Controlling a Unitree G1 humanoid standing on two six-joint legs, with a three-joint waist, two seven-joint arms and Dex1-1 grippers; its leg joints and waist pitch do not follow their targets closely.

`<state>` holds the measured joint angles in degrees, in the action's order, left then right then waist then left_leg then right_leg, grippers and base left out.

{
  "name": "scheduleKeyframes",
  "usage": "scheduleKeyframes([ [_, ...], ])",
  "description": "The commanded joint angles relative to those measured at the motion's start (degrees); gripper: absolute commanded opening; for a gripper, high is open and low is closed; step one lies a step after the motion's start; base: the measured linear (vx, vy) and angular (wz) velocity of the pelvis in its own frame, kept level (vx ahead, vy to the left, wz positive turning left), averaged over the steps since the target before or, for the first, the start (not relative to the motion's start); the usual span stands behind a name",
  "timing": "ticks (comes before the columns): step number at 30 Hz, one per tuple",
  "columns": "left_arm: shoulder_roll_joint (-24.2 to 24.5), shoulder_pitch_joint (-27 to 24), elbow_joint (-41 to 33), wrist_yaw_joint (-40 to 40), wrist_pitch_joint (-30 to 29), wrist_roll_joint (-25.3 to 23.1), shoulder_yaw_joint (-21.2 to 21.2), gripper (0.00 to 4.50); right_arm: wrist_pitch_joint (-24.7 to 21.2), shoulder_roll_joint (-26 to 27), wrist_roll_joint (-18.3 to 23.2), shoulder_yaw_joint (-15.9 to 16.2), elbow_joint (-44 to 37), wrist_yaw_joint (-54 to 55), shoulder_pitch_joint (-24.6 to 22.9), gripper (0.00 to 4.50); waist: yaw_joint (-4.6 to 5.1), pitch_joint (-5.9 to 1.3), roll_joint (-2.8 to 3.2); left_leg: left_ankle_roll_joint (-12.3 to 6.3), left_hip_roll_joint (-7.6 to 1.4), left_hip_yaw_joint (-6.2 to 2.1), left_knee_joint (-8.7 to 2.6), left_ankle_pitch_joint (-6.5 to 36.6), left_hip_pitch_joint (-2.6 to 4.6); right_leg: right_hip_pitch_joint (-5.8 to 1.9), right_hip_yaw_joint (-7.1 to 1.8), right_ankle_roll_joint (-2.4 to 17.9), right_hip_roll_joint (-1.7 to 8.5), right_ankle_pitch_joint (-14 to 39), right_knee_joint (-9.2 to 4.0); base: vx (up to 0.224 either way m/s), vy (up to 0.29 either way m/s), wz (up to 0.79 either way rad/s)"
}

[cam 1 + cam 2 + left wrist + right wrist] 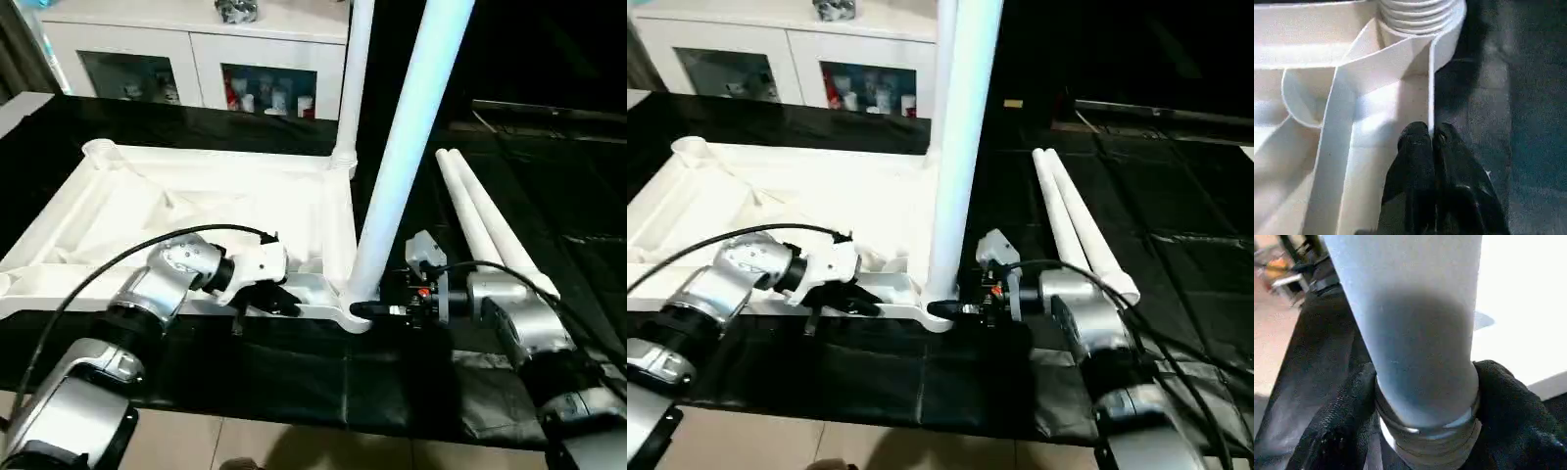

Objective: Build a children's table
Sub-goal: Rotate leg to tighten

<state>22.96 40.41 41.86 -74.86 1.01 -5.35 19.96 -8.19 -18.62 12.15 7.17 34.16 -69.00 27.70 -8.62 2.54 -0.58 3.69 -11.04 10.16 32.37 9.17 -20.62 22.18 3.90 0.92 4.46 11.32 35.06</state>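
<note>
Black cloth [294,362] is covering the work surface, with a white glass-door cabinet [196,59] standing behind. I am seeing the children's table [147,211] lying upside down on the left, its long side running left to right. My left gripper [1431,139], jaws pressed together, is touching its near rim. My right gripper [1425,396] is clamping the upright leg [407,137], whose top is cut off. Two loose legs [485,220] are lying rightward.
</note>
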Motion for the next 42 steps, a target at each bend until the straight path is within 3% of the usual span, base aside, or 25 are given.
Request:
scheduleKeyframes([
  [1,-3.1,0.5,0.9,7.0,-4.5,0.5,-1.0,0.00,-1.9,2.8,-0.6,1.2,-0.4,5.6,-1.6,2.73,0.41,-2.63,0.38,0.62,-2.59,-0.73,-4.10,19.5,0.96,-1.95,-2.64,11.3,4.43,18.1,-5.06,0.000,0.000,0.00],
  [2,-3.9,0.7,0.7,8.5,-5.9,0.8,-1.6,0.00,-2.0,3.8,-1.1,0.9,-0.3,8.2,-1.9,2.72,0.61,-2.48,0.41,1.19,-2.56,-0.82,-4.21,20.8,1.15,-1.79,-2.66,10.7,4.52,20.7,-5.24,0.000,0.000,0.00],
  [3,-6.2,1.1,-0.6,11.8,-9.8,2.0,-3.2,0.00,-2.9,6.8,-1.9,0.1,0.9,15.0,-2.0,2.72,1.13,-2.41,0.27,2.11,-2.40,-1.25,-4.33,23.6,1.60,-1.70,-2.61,8.4,4.87,28.2,-6.00,0.000,0.000,0.00],
  [5,-8.6,1.6,-2.1,15.4,-14.1,3.1,-4.7,0.00,-4.2,10.3,-1.9,-1.3,2.4,21.4,-1.3,2.72,1.62,-2.44,0.70,2.82,-2.46,-1.59,-4.59,24.2,1.52,-1.54,-2.64,7.7,4.90,29.2,-6.25,0.000,0.000,0.00],
  [6,-9.0,1.6,-2.4,15.9,-14.7,3.3,-4.9,0.00,-4.4,10.8,-1.8,-1.5,2.6,22.2,-1.2,2.72,1.89,-2.44,0.59,2.93,-2.41,-1.70,-4.62,24.3,1.39,-1.60,-2.53,7.6,4.88,29.0,-6.22,0.000,0.000,0.00],
  [8,-11.3,1.8,-4.4,18.7,-18.1,3.4,-5.9,0.00,-5.0,14.1,-1.4,-3.1,4.8,27.1,0.5,2.72,2.59,-2.51,0.66,2.51,-2.25,-1.66,-4.57,24.5,1.36,-1.46,-2.57,7.8,4.64,27.6,-6.29,0.000,0.000,0.00],
  [11,-15.6,1.8,-7.8,24.6,-22.5,2.0,-6.2,0.00,-5.4,19.1,-1.3,-5.9,9.8,37.7,4.5,2.72,3.67,-2.64,0.78,2.75,-2.23,-1.58,-4.47,23.5,1.19,-1.44,-2.59,9.6,4.50,24.0,-5.86,0.000,0.000,0.00],
  [14,-16.3,1.6,-8.4,26.6,-22.3,-0.1,-5.0,0.00,-6.0,20.2,-2.0,-6.5,12.0,41.1,6.0,2.72,3.71,-2.78,0.69,1.24,-1.92,-1.18,-4.20,20.8,0.90,-1.71,-2.70,9.4,4.26,20.9,-5.98,0.000,0.000,0.00],
  [15,-16.0,1.3,-8.5,26.8,-21.7,-0.9,-4.4,0.00,-5.2,20.4,-2.2,-6.6,12.3,40.9,6.2,2.72,3.56,-2.98,0.38,0.35,-1.93,-0.98,-4.06,18.3,0.76,-1.87,-2.82,10.0,4.20,17.3,-5.59,0.000,0.000,0.00],
  [16,-15.7,1.0,-8.9,26.9,-21.7,-1.3,-4.1,0.00,-4.7,20.5,-2.3,-6.7,12.4,40.9,6.2,3.28,3.54,-3.01,0.43,0.08,-1.93,-0.92,-4.03,17.4,0.63,-2.01,-2.85,10.2,4.21,16.1,-5.52,0.000,0.000,0.00],
  [17,-15.0,0.7,-9.0,26.7,-21.4,-1.7,-3.9,0.00,-3.6,20.5,-2.3,-6.9,12.1,40.5,5.9,3.28,3.37,-3.12,0.48,-0.43,-1.95,-0.85,-3.95,15.5,0.52,-2.17,-2.82,10.5,4.19,13.8,-5.32,0.000,0.000,0.00],
  [18,-14.0,0.3,-8.9,26.7,-20.8,-2.4,-3.5,0.00,-2.6,20.3,-2.3,-7.4,11.8,40.0,5.6,3.42,3.33,-3.19,0.16,-0.86,-1.94,-0.77,-3.88,13.9,0.40,-2.34,-2.79,10.8,4.13,11.7,-5.03,0.000,0.000,0.00],
  [20,-13.5,0.3,-8.8,26.6,-20.5,-2.7,-3.4,0.00,-2.5,20.1,-2.3,-7.6,11.6,39.8,5.5,3.59,3.35,-3.23,0.31,-1.11,-1.91,-0.77,-3.85,12.6,0.25,-2.46,-2.76,11.1,4.05,9.8,-4.78,0.000,0.000,0.00],
  [22,-12.1,-0.2,-8.8,26.2,-20.2,-3.0,-3.3,0.00,-1.1,19.1,-2.7,-7.7,11.4,39.1,5.0,3.79,3.35,-3.17,0.44,-1.22,-2.00,-0.73,-3.85,12.6,0.31,-2.42,-2.71,11.6,3.99,8.9,-4.73,0.000,0.000,0.00],
  [25,-10.9,-0.4,-8.2,25.6,-19.6,-2.9,-3.5,0.00,0.6,17.3,-2.9,-7.6,10.4,37.2,4.0,4.04,3.46,-3.00,0.44,-0.89,-2.06,-0.74,-4.02,14.6,0.47,-2.32,-2.72,11.4,3.97,11.6,-5.01,0.000,0.000,0.00],
  [28,-8.7,-0.4,-6.2,22.6,-16.1,-2.7,-3.4,0.00,2.9,12.5,-2.7,-7.1,6.8,30.6,0.9,4.31,3.29,-3.03,0.30,-0.97,-2.13,-0.74,-3.99,14.8,0.43,-2.37,-2.77,10.8,4.00,12.0,-5.06,0.000,0.000,0.00],
  [32,-6.5,-0.6,-4.5,18.1,-11.6,-2.2,-2.5,0.00,4.1,7.5,-1.1,-7.4,3.0,22.9,-1.4,4.46,2.99,-3.30,0.12,-2.42,-2.04,-0.66,-3.60,12.0,0.15,-2.73,-2.74,11.3,3.94,7.4,-4.68,0.000,0.000,0.00],
  [35,-4.6,-1.0,-4.0,13.7,-8.4,-1.7,-1.3,0.00,4.6,3.9,0.0,-8.0,1.1,17.6,-1.9,4.46,2.76,-3.73,0.12,-3.70,-2.03,-0.59,-3.10,9.2,-0.08,-2.91,-2.65,12.9,3.87,2.0,-3.98,0.000,0.000,0.00],
  [36,-3.6,-1.1,-3.7,11.5,-6.3,-1.9,-0.4,0.00,4.8,2.1,0.2,-7.8,0.3,14.5,-2.0,4.46,2.59,-3.58,0.27,-4.50,-2.01,-0.49,-2.91,7.9,-0.24,-2.72,-2.51,13.8,3.67,-0.7,-3.63,0.000,0.000,0.00],
  [42,-0.2,-1.2,-2.6,2.6,0.1,-2.0,2.1,0.00,5.1,-3.7,-0.7,-3.7,-2.8,4.0,-1.2,4.46,1.77,-3.33,0.29,-4.01,-2.40,-0.35,-2.97,11.1,0.14,-2.46,-2.43,13.6,3.81,4.4,-4.02,0.000,0.000,0.00],
])
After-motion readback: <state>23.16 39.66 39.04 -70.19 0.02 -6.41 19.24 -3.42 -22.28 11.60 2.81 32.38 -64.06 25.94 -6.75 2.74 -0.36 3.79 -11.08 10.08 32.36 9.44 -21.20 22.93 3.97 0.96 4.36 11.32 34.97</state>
